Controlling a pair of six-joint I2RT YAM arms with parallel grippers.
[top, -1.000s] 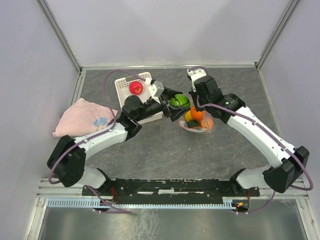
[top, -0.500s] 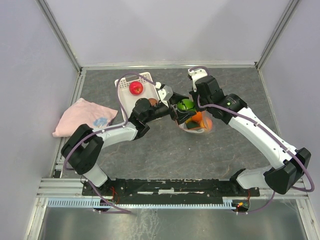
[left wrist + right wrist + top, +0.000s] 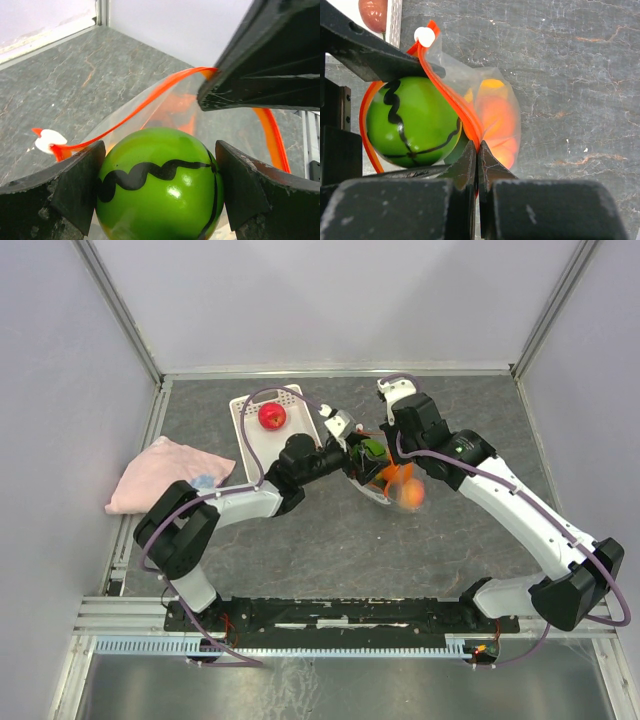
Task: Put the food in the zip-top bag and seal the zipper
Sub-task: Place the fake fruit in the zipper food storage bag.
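Top view: the bag (image 3: 398, 492) lies a little past the middle of the worktop (image 3: 330, 540), toward 1 o'clock, with orange food (image 3: 408, 496) already inside. The left arm (image 3: 240, 502) stretches low and long toward 1 o'clock and carries a green ball (image 3: 373, 448) at the bag's mouth. The right arm (image 3: 510, 502) arcs in from 4 o'clock, its wrist tipped down over the same mouth. A white basket (image 3: 245, 410) at 11 o'clock holds a red fruit (image 3: 272, 416). A pink cloth (image 3: 160, 475) lies at 9 o'clock.

Left wrist view: the left claw (image 3: 160, 160) grasps the green ball, with both fingers touching its sides and the jaws standing wide. Behind it the zipper (image 3: 145, 104) curves across, with a white slider (image 3: 49, 140) at its 9 o'clock end. The ball looks hard, glossy and probably light. Being round it could squirt out, so a hold across its widest part suits it.

Right wrist view: the right claw (image 3: 476, 155) is clenched on the zipper, pinching it at 6 o'clock and holding the mouth open around the ball. The clear film looks thin, floppy and slippery. The stiffer orange strip is the sensible place to take hold. A brownish fruit (image 3: 374, 12) shows in the basket at 11 o'clock.
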